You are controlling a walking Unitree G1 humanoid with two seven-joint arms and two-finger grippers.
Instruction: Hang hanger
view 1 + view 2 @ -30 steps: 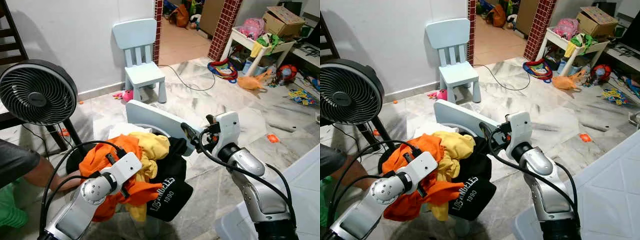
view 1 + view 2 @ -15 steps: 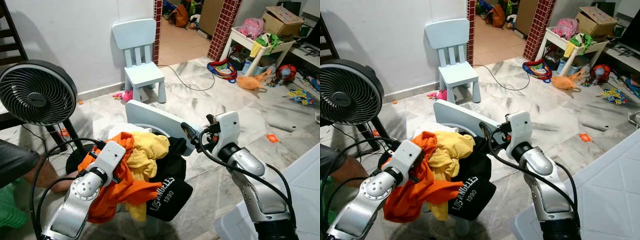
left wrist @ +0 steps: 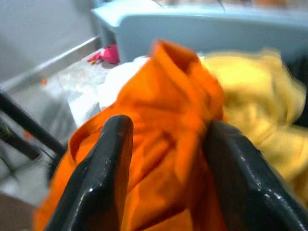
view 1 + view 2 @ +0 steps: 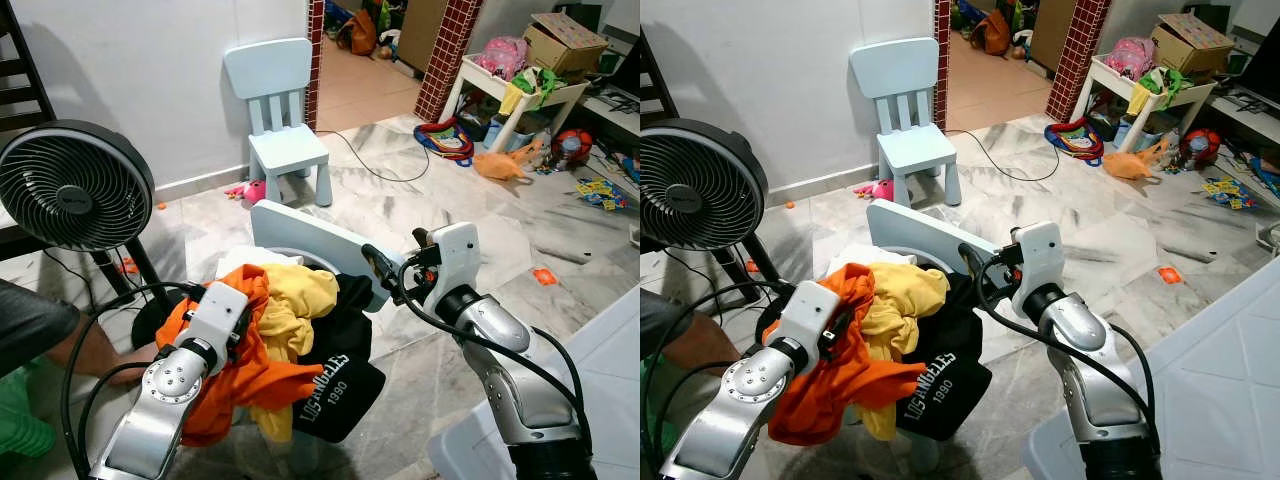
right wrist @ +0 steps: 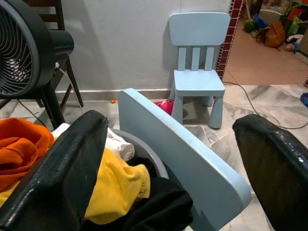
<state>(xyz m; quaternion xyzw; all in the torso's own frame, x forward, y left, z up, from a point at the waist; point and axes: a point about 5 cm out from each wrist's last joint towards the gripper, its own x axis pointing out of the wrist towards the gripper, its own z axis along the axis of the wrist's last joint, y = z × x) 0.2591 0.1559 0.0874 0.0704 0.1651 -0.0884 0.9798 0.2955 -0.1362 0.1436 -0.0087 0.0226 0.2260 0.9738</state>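
Marble-patterned floor tiles run back to a white wall and a doorway edged in red brick, with toys scattered on the far right. Nearest the robot, the left gripper (image 3: pixel 163 159) is pushed into the heap of laundry, its two black fingers (image 3: pixel 108 159) spread apart with a fold of the crumpled orange cotton garment (image 4: pixel 245 375) bunched between them; they straddle the cloth but have not closed on it. Just beside the orange piece lies a soft yellow garment (image 4: pixel 295 300), and against that a black T-shirt with white lettering (image 4: pixel 340 385) that droops over the front of the pile. All of it sits heaped in a round grey tub beside a pale blue panel. The right gripper (image 5: pixel 168 159) hovers over that panel, fingers wide apart and holding nothing.

No hanger can be made out anywhere; if one is here, it is likely buried under the clothes, so its long axis and the way its hook points cannot be told. A hanger would probably be light, stiff and rather smooth, best taken at the neck below the hook. The cloth around it is limp and will drag and snag.

Farther off stand a black round floor fan (image 4: pixel 75 190) on the left and a pale blue child's chair (image 4: pixel 285 120) against the wall.
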